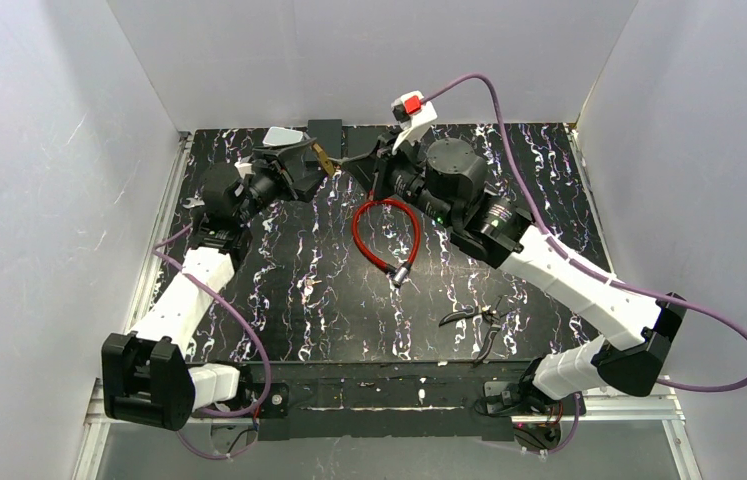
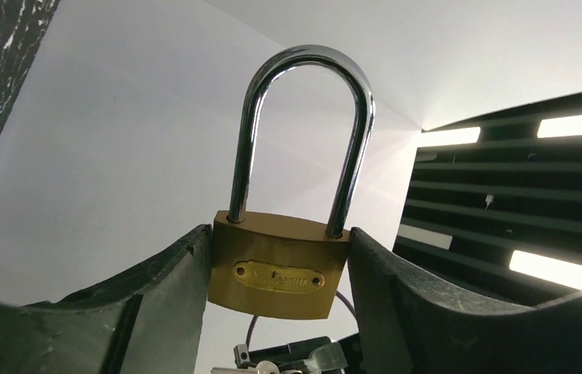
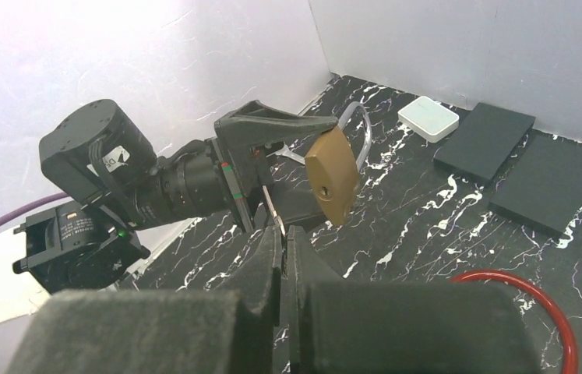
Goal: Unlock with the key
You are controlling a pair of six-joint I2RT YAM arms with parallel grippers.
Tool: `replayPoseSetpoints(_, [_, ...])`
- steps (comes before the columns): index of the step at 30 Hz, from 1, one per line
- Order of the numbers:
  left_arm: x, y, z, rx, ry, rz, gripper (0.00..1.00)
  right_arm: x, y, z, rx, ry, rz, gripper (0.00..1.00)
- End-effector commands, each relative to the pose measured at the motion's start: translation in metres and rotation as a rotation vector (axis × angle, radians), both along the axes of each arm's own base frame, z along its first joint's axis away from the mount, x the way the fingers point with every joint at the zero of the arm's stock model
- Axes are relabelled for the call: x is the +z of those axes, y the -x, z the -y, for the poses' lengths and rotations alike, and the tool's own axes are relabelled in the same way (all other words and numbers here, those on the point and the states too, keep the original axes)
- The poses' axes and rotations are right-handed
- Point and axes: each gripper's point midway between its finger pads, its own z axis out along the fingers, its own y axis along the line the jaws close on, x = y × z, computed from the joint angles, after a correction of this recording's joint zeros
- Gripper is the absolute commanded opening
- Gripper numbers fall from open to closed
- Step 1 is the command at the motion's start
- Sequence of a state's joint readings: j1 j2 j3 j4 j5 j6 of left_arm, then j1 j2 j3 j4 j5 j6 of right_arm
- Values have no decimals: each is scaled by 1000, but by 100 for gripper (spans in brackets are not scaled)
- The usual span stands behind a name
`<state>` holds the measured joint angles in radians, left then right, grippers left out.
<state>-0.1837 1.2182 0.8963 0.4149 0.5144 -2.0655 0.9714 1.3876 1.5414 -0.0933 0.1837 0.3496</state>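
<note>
A lab rig, white walls (image 1: 39, 150) boxing a marbled table (image 1: 299, 290)

White links (image 1: 184, 300), black joints (image 1: 446, 170), purple cables (image 1: 476, 76).

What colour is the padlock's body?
Brass-gold padlock, silver shackle; best seen in left wrist view.

Both arms meet near the far edge of the black white-veined tabletop (image 1: 549, 170). The left gripper (image 1: 317, 162) has a small brass padlock (image 1: 326, 157), facing the right gripper (image 1: 374, 165). A red cable loop (image 1: 386, 235) lies just below.
</note>
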Motion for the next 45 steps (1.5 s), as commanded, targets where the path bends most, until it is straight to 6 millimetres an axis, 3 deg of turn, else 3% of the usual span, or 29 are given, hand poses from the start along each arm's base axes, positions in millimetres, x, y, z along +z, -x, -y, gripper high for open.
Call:
replayPoseSetpoints(1, [85,22,-2,-86,199,134,0,35,2,9,-36,-60,101,1])
replayPoseSetpoints(18, [75,18,-8,-23,165,66,0,28,5,5,-58,4,123,1])
replayPoseSetpoints(24, [66,18,-14,36,113,-9,0,12,-4,11,-177,81,103,1])
replayPoseSetpoints(33, [62,14,-14,40,112,-34,0,12,3,-9,-166,129,160,1])
replayPoseSetpoints(45, [64,13,-13,32,107,-36,0,8,-7,-18,-199,172,172,1])
